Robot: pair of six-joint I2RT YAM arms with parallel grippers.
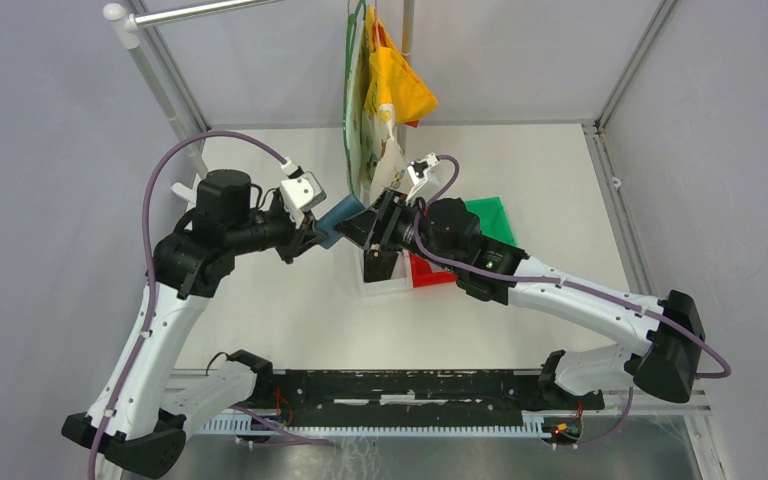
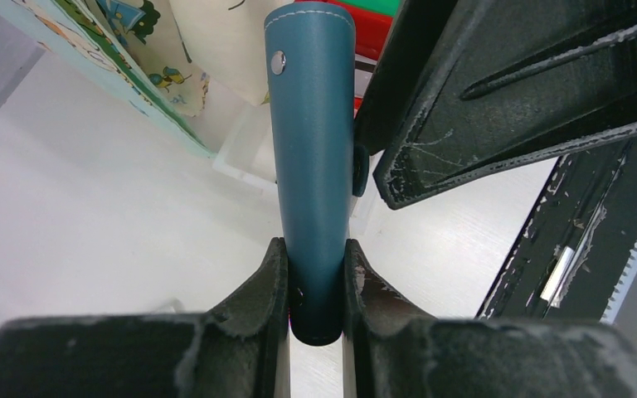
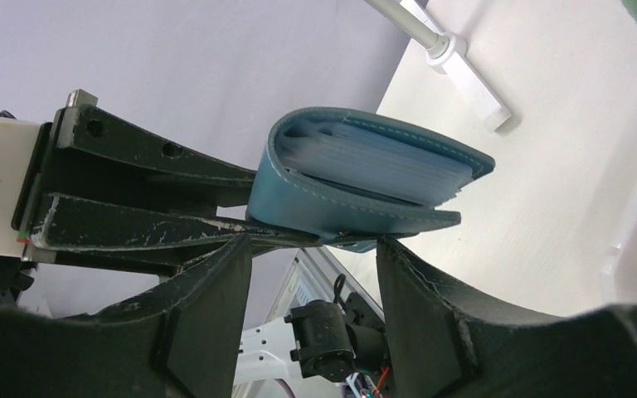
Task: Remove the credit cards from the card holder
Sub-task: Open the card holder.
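Reaching in from both sides over the white table (image 1: pixel 290 330), the two arms are meeting in mid-air just below the hanging cloth bags (image 1: pixel 380 110), above a white bin (image 1: pixel 385 287) with a red bin (image 1: pixel 430 272) and a green bin (image 1: pixel 490 215) beside it. The left gripper (image 2: pixel 315 274) is pinching the card holder (image 2: pixel 315 166) by one end, fingers pressing flat on both covers, and is holding it out clear of the table. The right gripper (image 3: pixel 311 265) is standing spread just under the wallet's lower cover, gripping nothing. Inside the fold, a stack of pale blue sleeves (image 3: pixel 381 162) is fanning out; whether the credit cards are sitting in them I cannot tell. A small snap stud (image 2: pixel 278 61) is glinting on the outer cover.

The wallet is looking light, soft and pliant, so it is likely to bend and twist under a one-sided pull. The covers are looking smooth and perhaps slippery. Any card would be thin and stiff, best nipped by an exposed edge at the open side and drawn straight out along its sleeve.
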